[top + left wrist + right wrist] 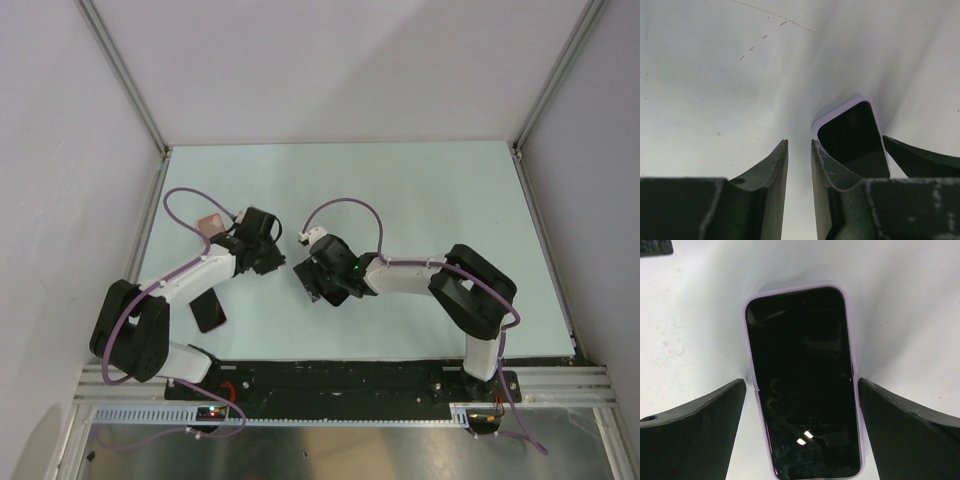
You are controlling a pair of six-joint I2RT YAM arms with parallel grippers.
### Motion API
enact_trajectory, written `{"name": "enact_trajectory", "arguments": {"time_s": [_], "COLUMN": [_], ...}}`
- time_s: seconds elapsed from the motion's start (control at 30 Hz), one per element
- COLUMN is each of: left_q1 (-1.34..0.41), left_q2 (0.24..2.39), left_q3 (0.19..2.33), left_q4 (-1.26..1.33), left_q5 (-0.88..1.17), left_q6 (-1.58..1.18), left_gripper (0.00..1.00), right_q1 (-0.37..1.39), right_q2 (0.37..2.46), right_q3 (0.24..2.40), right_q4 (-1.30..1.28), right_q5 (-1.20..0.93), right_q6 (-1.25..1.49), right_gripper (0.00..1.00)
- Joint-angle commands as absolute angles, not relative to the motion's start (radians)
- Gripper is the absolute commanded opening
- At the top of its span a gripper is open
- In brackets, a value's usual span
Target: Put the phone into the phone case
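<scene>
The phone (802, 390) lies flat and face up on the pale table (400, 190), seated inside the phone case (795, 288), whose pinkish-lilac rim shows all round the glossy black screen. The right gripper (801, 381) stands over it with its fingers spread wide, one on each long side of the phone case and holding nothing (each tip comes very close to the rim, and the right wrist view does not settle whether either one touches). The left gripper (799, 165) has its fingers parted only a little, with bare table in the slot between them and nothing held. In its own view the phone (852, 140) and the rim of the phone case (836, 109) lie just beyond and to the right of the right-hand finger. From above, the left gripper (262, 250) and the right gripper (312, 280) point toward each other near the middle of the table, and they hide part of the phone from that camera. A separate flat black slab (210, 312) lies beside the left arm, and a small pinkish block (209, 223) sits farther back near that arm's cable.
</scene>
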State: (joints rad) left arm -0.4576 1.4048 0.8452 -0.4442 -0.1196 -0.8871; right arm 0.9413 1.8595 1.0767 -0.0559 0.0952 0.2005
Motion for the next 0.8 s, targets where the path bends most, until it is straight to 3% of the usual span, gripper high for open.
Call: {"name": "enact_trajectory", "arguments": {"time_s": [0.0, 0.77], "left_q1": [-0.453, -0.289], "left_q2": [1.368, 1.436], "left_q3": [0.84, 1.025], "left_q4": [-0.431, -0.513], "left_q5": [-0.116, -0.142], "left_q6": [-0.867, -0.796], "left_gripper": [0.3, 0.32], "right_q1": [0.98, 0.663], "right_q2": [1.922, 1.961], "right_q3": [1.039, 1.102], "right_q4": [-0.207, -0.342], "right_q5": [0.263, 0.432], "right_q6": [0.192, 0.362], "right_gripper": [1.0, 0.96]}}
